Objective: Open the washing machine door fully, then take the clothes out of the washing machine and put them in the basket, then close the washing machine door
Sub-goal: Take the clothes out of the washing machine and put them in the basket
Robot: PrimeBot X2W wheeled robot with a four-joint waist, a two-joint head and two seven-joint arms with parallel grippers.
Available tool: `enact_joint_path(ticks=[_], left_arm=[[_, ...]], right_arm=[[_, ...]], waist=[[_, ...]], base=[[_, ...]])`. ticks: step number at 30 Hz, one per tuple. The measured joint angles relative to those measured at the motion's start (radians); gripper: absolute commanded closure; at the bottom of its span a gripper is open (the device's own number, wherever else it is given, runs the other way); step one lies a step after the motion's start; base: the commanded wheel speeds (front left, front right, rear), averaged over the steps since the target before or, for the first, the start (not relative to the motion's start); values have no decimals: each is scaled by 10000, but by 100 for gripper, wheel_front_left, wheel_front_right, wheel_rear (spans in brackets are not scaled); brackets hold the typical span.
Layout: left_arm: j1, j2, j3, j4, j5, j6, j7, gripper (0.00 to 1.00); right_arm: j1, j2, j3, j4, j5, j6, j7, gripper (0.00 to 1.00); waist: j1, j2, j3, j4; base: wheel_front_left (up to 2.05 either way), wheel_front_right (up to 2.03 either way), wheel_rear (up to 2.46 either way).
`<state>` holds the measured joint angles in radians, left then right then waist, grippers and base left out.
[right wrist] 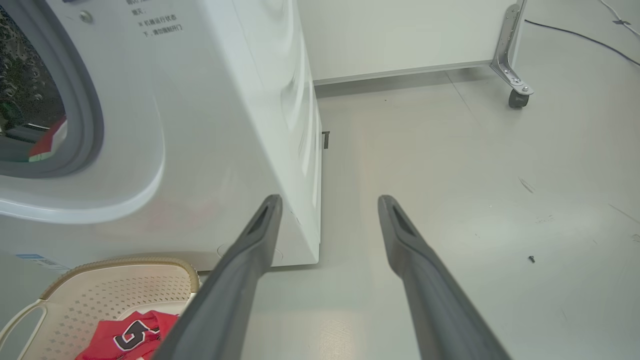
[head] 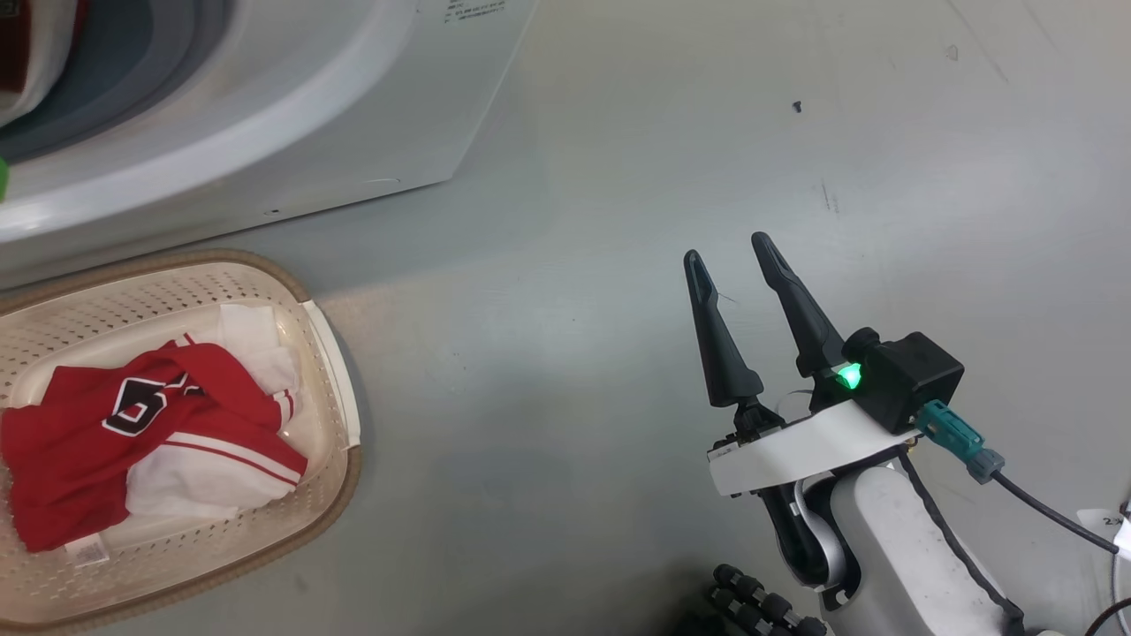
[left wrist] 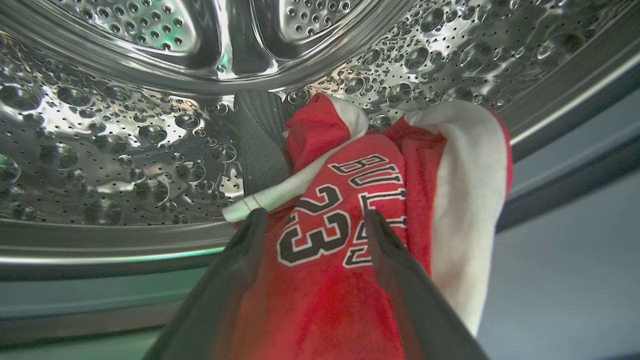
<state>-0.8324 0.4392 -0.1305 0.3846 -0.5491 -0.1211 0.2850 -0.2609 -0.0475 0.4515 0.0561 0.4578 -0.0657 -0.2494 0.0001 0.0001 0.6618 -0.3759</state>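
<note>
The left gripper is reaching into the steel drum with its two dark fingers standing well apart and closed on nothing. A red jersey lettered "23" is lying between and just beyond them, though whether they are touching the cloth cannot be told. White trim is folding over the jersey to the right of the fingers, and the drum's dimpled wall is curving away past it.

The right gripper is hovering over the grey floor, its fingers spread wide and holding nothing. To its left, back near its wrist, the basket is sitting on the floor with a second jersey and white fabric bunched inside. Beyond the basket, ahead and left of the fingertips, the washing machine is standing, and a patch of red is showing inside its grey gasket. Further ahead and to the right, a castor is resting on the floor.
</note>
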Motion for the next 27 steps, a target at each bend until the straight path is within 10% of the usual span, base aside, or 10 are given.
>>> enact_joint_path(ticks=[25, 26, 27], left_arm=[[-1686, 31, -1018, 1269, -504, 0, 665, 0], [-1715, 29, -1049, 1306, -585, 0, 725, 13], [-1746, 29, -1081, 1346, -669, 0, 748, 58]], right_arm=[[-333, 12, 309, -29, 186, -255, 0, 0], [-359, 12, 313, -29, 188, -259, 0, 0], [-376, 12, 314, -29, 196, -268, 0, 0]], waist=[[0, 0, 319, -302], [0, 0, 322, -309], [0, 0, 324, -315]], base=[[0, 0, 0], [0, 0, 0], [0, 0, 0]])
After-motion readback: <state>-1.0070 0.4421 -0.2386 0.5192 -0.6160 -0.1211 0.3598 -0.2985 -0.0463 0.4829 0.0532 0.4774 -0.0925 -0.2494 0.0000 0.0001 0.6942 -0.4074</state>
